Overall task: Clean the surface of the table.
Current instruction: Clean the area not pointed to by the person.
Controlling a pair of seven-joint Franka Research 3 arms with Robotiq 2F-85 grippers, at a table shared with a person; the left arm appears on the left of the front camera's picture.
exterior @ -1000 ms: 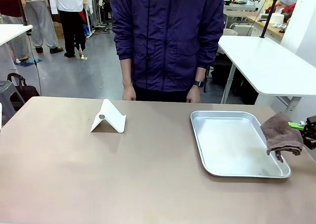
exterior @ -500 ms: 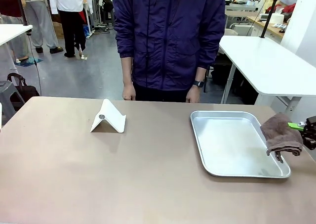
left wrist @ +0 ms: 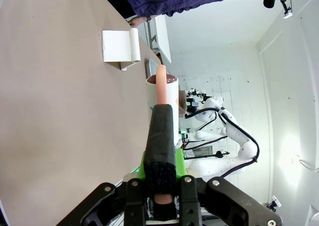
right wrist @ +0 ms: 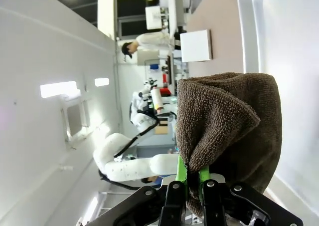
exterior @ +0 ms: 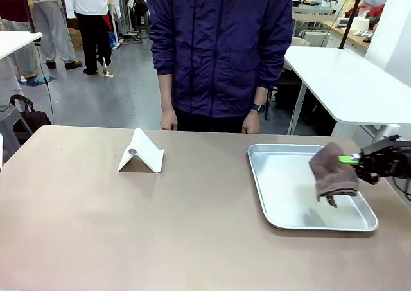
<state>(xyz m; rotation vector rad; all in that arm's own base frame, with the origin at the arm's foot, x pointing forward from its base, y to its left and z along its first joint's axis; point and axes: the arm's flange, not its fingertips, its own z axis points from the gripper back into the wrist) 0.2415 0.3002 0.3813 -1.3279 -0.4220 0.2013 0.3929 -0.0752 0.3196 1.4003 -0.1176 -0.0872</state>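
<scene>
Right pincer (exterior: 354,160): I have it pinched on a brown cloth (exterior: 332,172), hanging over the tray at frame right.
Left pincer (left wrist: 160,188): clamped on a black-sleeved stick (left wrist: 160,136), bottom centre of its wrist view.
Tray (exterior: 289,188): silver, lower right.
Table (exterior: 128,227): taupe, spans the lower half of the front view; white folded stand (exterior: 141,153) left of centre.

In the front view the brown cloth (exterior: 332,172) hides part of the tray (exterior: 282,221)'s 3 o'clock wall. The arm behind the right claw (exterior: 352,160) runs off the picture at 3 o'clock, and the counter (exterior: 128,227) is cut off at 6 o'clock. In the left wrist view the left claw (left wrist: 162,168) covers the lower end of a black-sleeved pink rod (left wrist: 160,131). What the rod is cannot be told. It hides the middle of a white cup (left wrist: 173,94).
</scene>
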